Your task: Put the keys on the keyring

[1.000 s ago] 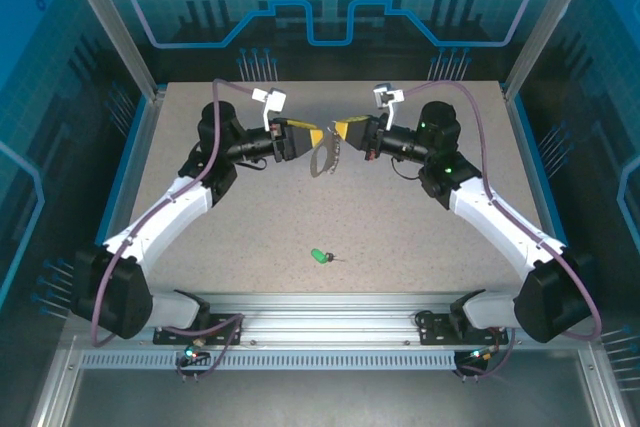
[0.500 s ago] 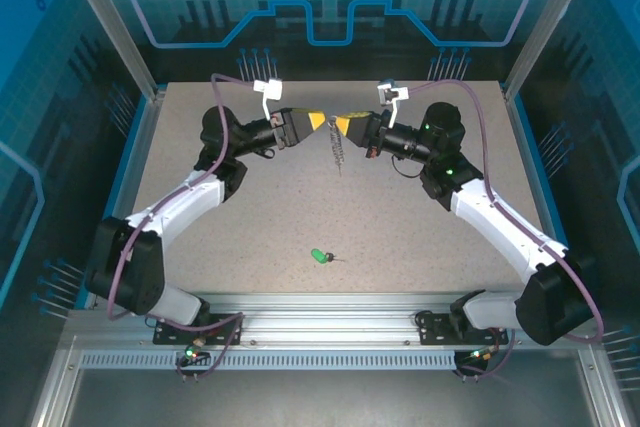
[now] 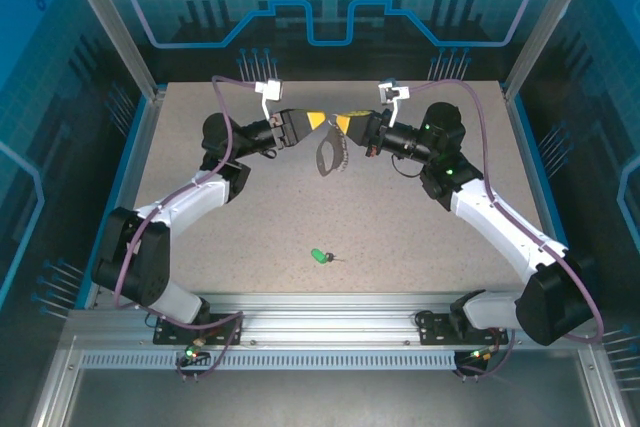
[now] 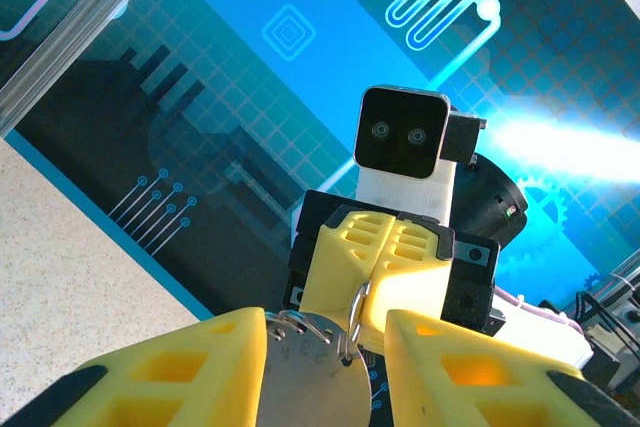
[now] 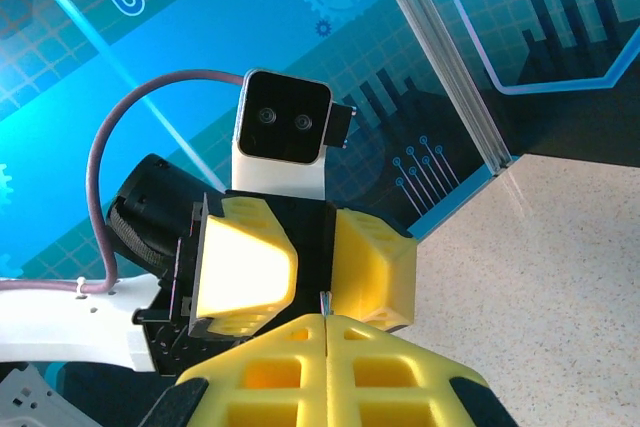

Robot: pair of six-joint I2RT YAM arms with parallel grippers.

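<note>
Right gripper [image 3: 344,125] clamps the keyring [image 3: 327,155]; left gripper [image 3: 316,120] has narrowed around it, contact indeterminate; key [image 3: 319,255] lies unthreaded near the table's [image 3: 250,222] near edge.

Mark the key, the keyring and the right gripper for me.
key [image 3: 317,255]: top view, green head.
keyring [image 3: 325,159]: top view, dark loop.
right gripper [image 3: 343,124]: top view, between yellow fingertips.

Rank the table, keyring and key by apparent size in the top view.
1. table
2. keyring, held up nearer the camera, which may enlarge it
3. key, clearly smallest
</note>
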